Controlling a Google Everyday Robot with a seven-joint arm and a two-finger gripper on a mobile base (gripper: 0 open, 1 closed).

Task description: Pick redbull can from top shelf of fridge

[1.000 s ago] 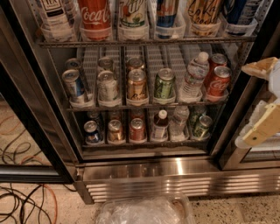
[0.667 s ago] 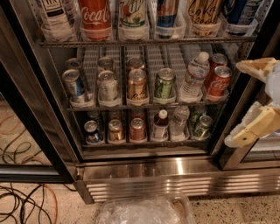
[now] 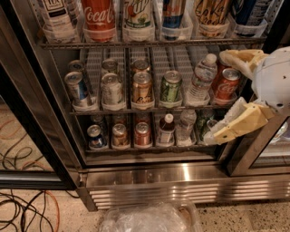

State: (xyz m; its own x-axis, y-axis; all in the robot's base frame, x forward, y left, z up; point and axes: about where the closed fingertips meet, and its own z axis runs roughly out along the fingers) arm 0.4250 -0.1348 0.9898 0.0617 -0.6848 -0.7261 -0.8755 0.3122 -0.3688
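Observation:
The redbull can (image 3: pixel 173 11), slim, blue and silver with a red mark, stands on the top shelf (image 3: pixel 149 43) of the fridge (image 3: pixel 181 176), fourth lane from the left, in a clear holder; its top is cut off by the frame. Other drinks flank it. My gripper (image 3: pixel 220 95) comes in from the right at the height of the middle shelf, below and right of the redbull can. Its cream fingers (image 3: pixel 238 124) are spread wide apart and hold nothing.
The middle rack holds cans, a water bottle (image 3: pixel 200 79) and a red Coke can (image 3: pixel 225 84) just behind my gripper. The lower rack holds small cans and bottles. Black door frames stand left (image 3: pixel 31 122) and right (image 3: pixel 253 152). A clear plastic tub (image 3: pixel 152 218) and cables (image 3: pixel 22 210) lie on the floor.
My gripper has moved left, further into view in front of the middle shelf's right end, and its lower finger has turned flatter. The drinks have not moved.

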